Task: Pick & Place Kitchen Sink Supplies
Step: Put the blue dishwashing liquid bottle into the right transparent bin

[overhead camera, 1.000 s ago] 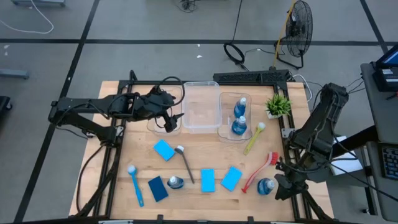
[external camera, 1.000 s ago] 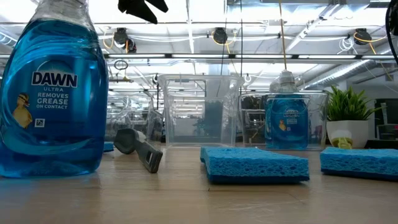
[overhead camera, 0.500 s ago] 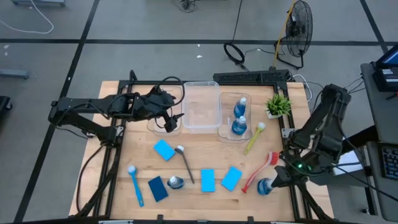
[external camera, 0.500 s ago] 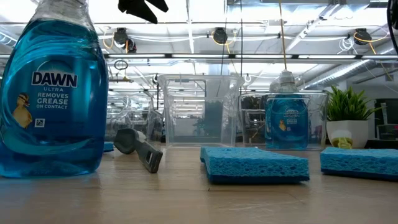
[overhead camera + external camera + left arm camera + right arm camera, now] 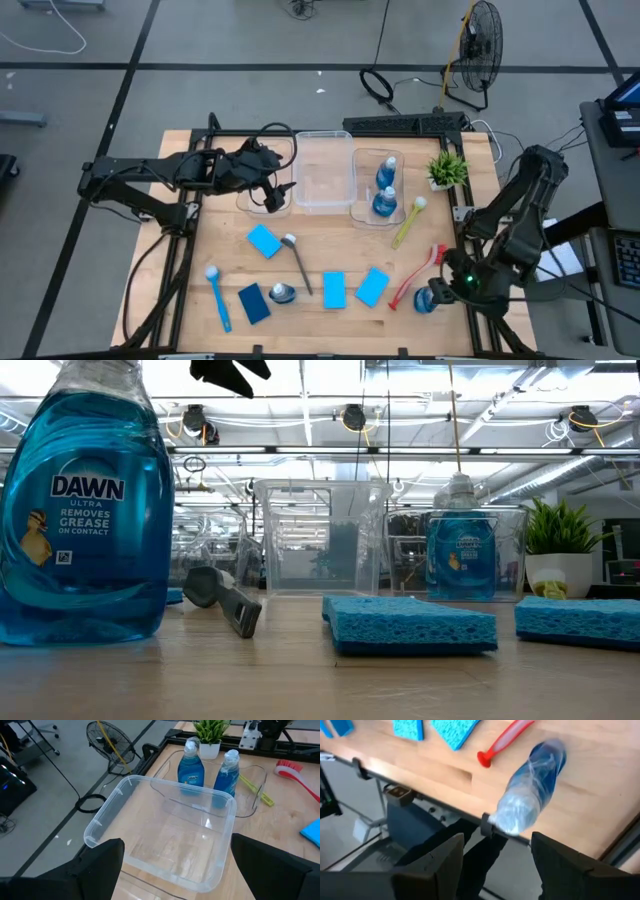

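Note:
My right gripper (image 5: 497, 840) hangs open over the table's near right corner, tipped down toward a blue bottle (image 5: 532, 782) with a pale cap (image 5: 428, 299), without touching it. My left gripper (image 5: 175, 870) waits open above the clear bins at the far side. Two more blue bottles (image 5: 385, 188) stand in the right bin. Another bottle (image 5: 281, 293) stands near the front, large in the low view (image 5: 80, 510). Blue sponges (image 5: 264, 240) (image 5: 334, 290) (image 5: 373, 287) and a darker one (image 5: 254, 303) lie flat. The blue (image 5: 217, 297), grey (image 5: 298, 262), yellow-green (image 5: 408, 221) and red (image 5: 420, 272) brushes lie on the wood.
Three clear bins (image 5: 325, 172) stand in a row at the far middle. A small green potted plant (image 5: 446, 168) sits at the far right. The table's near edge and its frame (image 5: 420, 780) run just under my right gripper.
My right gripper has tipped steeply downward and shifted slightly beside the bottle at the near right corner. Its fingers stay open.

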`<state>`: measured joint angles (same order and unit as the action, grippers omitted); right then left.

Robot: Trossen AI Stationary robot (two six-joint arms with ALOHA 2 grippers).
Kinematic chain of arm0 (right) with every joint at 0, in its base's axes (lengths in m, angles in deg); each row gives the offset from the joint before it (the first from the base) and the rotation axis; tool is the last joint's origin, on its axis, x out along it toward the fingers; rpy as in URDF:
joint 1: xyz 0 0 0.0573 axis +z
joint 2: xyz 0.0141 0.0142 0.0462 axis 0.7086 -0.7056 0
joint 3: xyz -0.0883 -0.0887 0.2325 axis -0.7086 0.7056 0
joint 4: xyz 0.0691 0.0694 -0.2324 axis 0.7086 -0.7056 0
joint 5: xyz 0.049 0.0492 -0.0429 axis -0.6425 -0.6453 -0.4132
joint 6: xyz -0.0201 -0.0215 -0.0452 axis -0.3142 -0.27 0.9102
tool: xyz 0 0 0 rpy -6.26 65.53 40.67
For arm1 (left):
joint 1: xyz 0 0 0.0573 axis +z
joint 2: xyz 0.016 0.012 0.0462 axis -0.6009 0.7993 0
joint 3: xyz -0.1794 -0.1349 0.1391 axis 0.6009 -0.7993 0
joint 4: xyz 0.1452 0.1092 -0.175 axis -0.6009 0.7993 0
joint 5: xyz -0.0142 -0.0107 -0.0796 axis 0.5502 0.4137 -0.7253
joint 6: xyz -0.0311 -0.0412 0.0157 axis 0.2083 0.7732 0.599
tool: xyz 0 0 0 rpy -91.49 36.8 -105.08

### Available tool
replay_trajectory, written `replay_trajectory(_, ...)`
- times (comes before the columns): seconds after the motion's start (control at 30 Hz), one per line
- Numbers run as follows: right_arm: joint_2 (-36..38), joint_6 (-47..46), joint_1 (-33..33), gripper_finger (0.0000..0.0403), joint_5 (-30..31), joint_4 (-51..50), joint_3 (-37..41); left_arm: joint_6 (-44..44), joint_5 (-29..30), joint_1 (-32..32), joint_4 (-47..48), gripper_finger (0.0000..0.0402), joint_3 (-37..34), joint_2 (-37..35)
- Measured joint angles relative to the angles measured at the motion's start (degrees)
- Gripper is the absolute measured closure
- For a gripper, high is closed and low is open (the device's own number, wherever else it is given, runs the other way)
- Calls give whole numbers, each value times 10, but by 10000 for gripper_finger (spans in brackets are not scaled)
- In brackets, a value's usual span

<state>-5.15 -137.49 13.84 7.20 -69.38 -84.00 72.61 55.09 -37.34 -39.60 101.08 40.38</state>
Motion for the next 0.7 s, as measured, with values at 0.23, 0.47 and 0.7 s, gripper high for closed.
replay_trajectory(0.23,-25,1,-14,185,-3,-19,0,0,0,0,0,36,0,0)
replay_trajectory(0.47,-47,2,-27,181,-19,-32,0,0,0,0,0,36,0,0)
replay_trajectory(0.7,-79,13,-38,185,-62,-46,0,-2,0,0,0,36,0,0)
